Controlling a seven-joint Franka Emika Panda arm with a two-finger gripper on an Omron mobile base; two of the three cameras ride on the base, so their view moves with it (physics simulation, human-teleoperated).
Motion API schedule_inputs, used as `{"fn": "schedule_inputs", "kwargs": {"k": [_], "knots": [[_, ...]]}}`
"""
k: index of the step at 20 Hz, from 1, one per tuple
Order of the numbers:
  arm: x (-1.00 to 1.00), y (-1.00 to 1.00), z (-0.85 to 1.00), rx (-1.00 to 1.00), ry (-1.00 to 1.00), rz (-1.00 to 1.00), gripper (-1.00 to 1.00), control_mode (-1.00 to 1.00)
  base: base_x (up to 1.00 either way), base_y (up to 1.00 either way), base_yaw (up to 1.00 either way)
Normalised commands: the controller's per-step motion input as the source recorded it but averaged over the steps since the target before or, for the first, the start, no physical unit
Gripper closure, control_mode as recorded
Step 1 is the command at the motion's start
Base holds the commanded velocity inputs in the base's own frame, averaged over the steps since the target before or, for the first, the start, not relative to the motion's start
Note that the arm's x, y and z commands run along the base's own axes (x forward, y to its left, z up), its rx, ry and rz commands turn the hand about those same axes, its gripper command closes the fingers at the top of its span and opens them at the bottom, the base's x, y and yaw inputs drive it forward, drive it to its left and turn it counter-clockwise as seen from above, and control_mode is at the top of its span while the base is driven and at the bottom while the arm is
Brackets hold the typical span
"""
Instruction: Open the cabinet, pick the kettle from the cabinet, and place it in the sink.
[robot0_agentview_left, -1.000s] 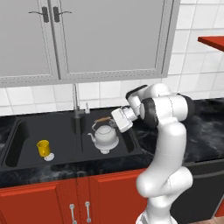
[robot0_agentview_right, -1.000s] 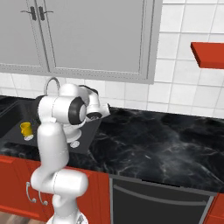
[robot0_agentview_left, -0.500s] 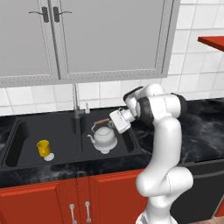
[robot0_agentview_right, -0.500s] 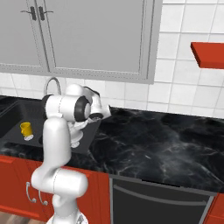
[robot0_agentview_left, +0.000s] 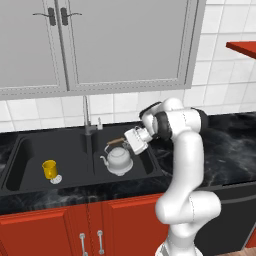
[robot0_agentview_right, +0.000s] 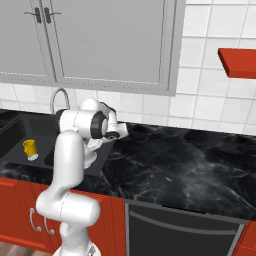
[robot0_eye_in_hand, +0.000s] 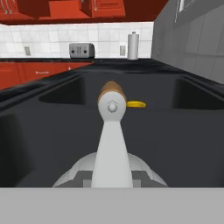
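The end effector (robot0_agentview_left: 131, 142) is grasping the kettle (robot0_agentview_left: 118, 158) by its handle over the sink (robot0_agentview_left: 30, 170) — the hand view alone is showing a toaster (robot0_eye_in_hand: 82, 50).

The kettle (robot0_agentview_left: 118, 159) sits in the right basin of the sink (robot0_agentview_left: 30, 176), my gripper (robot0_agentview_left: 131, 141) at its handle; a cup (robot0_agentview_left: 49, 169) stands in the left basin, the tap (robot0_agentview_left: 87, 116) behind, between them, the cabinet (robot0_agentview_left: 100, 45) above

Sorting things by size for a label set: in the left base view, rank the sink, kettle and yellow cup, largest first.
1. sink
2. kettle
3. yellow cup
They sit at similar depth, so the order is safe.
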Motion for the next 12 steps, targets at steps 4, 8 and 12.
{"fn": "schedule_inputs", "kwargs": {"k": [4,8,12], "knots": [[0.22,0.0,-0.29,0.0,0.01,0.0,1.0,-1.0,0.0,0.0,0.0],[0.25,0.0,-0.26,0.0,0.0,0.0,1.0,-1.0,0.0,0.0,0.0],[0.32,0.05,-0.23,0.0,0.0,0.0,1.0,-1.0,0.0,0.0,0.0]]}}
